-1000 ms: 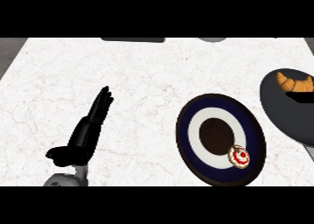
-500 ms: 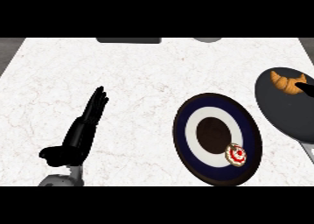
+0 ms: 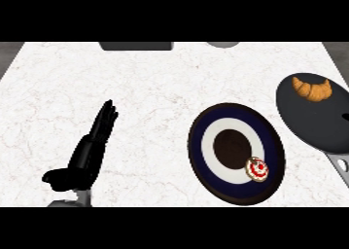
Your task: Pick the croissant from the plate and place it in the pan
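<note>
Golden croissant (image 3: 312, 88) lying in the dark pan (image 3: 327, 127), well off to the right of the left robot hand (image 3: 87, 151).

That robot hand rests on the white worktop (image 3: 134, 87) with fingers straight and holding nothing; the right robot hand is out of sight but for a fingertip at the right edge. The blue-ringed plate (image 3: 236, 151) between hand and pan carries only a small red-and-white treat (image 3: 258, 168). The croissant looks light, soft and flaky, best taken across its thick middle rather than the brittle tips.
</note>
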Robot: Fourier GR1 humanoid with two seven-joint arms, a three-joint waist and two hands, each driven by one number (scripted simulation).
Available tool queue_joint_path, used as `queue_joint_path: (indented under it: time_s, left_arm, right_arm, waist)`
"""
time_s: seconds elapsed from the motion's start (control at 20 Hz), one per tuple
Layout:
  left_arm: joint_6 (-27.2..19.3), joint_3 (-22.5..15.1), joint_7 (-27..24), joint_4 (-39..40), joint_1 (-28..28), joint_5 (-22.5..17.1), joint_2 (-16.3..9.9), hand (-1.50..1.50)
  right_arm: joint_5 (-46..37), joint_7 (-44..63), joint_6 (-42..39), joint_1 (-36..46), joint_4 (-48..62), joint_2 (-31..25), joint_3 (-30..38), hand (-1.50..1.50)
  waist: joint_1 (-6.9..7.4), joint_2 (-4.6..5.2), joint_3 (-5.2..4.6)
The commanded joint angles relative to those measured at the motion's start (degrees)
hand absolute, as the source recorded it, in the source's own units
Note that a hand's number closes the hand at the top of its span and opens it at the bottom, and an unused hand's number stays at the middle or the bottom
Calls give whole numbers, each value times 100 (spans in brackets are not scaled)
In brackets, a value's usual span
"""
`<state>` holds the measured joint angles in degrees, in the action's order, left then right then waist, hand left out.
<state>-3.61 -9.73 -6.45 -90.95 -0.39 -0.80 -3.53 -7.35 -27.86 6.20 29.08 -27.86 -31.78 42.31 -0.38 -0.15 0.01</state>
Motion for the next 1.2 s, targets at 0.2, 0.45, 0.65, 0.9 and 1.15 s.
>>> queue_joint_path:
  time_s: [0.2, 0.45, 0.65, 0.9, 1.15]
  left_arm:
    - [43, 26, -45, 37, 120, 66, 41, 0]
    - [117, 176, 215, -19, -134, 54, -26, 0]
    - [199, 302, -136, 437, -212, -36, 60, 0]
    - [191, 345, 16, 546, -466, 89, 172, 0]
    - [432, 339, -188, 214, -79, 66, 72, 0]
  right_arm:
    - [592, -259, -1146, -1294, -1301, 181, -233, -150]
    - [770, -386, -1064, -2225, -2310, 735, -390, -150]
    - [803, 372, -977, -3032, -3927, 1225, -661, -150]
    - [906, 71, -1060, -3017, -3457, 876, -587, -150]
    - [828, 740, -567, -3319, -4518, 1287, -829, -150]
  waist:
    - [5, 1, -4]
    - [7, 8, -2]
    - [-35, 1, -9]
    - [21, 15, -1]
    - [22, 11, -3]
